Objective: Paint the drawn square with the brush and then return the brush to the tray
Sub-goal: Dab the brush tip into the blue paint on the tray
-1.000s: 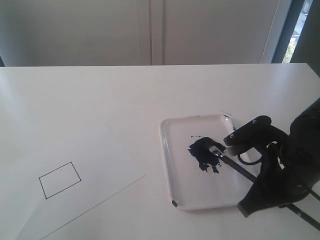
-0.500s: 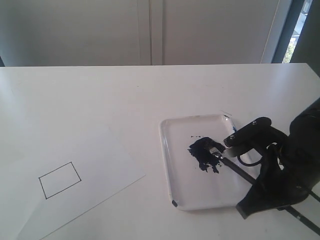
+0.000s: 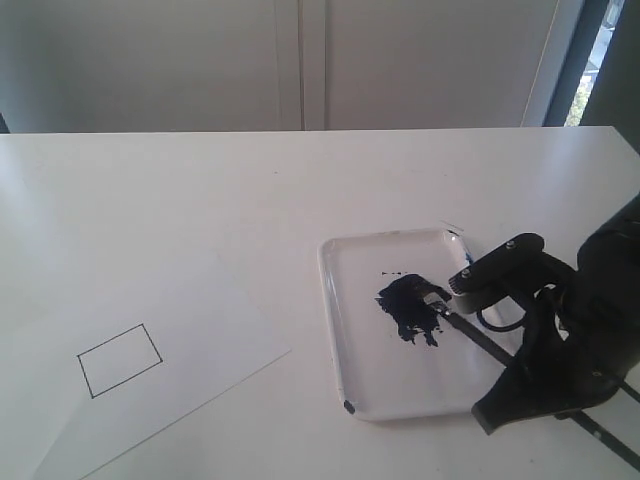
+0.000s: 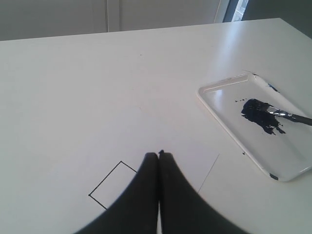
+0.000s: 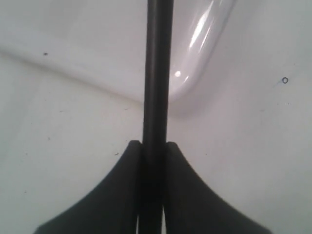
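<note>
White tabletop [image 3: 200,190] fills most of what we see, running from the near edge to a pale wall at the far side. On its near left lies a flat white paper sheet [image 3: 200,320], turned at a slant. Right of the sheet, and apart from it, sits the glossy white tray [image 3: 400,385], with a raised rim and rounded corners.

At the near right, the dark right arm leans over the tray's right rim. We see the right gripper [image 5: 155,148] clenched on the brush [image 3: 472,337]. Its two black fingers press against either side of the thin black handle, at a point outside the tray rim. The left gripper [image 4: 159,156] is held nearly level, short of the paper, with its fingers pressed together and nothing between them.

The brush slants from the near right up toward the tray's middle. Its handle crosses the right rim, and its silver ferrule and tip rest on the dark blue-black paint blot [image 3: 405,310] on the tray floor. The drawn square [image 3: 120,360] sits on the near left part of the sheet. It is a thin black outline, slightly skewed, and we find its inside blank white.
</note>
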Robot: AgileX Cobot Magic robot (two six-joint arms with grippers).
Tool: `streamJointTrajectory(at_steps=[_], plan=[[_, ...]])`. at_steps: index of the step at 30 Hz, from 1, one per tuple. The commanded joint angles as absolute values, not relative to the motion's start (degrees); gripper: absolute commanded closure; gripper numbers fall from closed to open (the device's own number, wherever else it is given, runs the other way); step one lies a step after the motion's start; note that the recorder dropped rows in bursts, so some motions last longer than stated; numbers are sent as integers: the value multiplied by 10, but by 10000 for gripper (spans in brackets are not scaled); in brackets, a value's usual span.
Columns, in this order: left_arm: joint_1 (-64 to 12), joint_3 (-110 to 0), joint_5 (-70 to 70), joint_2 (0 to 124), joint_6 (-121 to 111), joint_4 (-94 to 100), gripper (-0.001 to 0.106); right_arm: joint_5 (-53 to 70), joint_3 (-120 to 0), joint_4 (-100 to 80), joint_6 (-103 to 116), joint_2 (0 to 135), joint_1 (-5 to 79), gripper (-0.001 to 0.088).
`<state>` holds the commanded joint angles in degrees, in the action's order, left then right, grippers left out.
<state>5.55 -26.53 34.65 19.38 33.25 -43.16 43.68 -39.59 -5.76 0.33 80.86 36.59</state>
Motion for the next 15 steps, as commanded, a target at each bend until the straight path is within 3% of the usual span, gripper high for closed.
streamJointTrajectory(at_steps=[6,11,15], plan=[[56,-265,347,194,332,-432,1053,445,-396,-156,111,809,366,868],[56,-265,347,194,332,-432,1053,457,-396,-63,18,809,366,868],[56,-265,347,194,332,-432,1053,454,-396,-88,39,809,366,868]])
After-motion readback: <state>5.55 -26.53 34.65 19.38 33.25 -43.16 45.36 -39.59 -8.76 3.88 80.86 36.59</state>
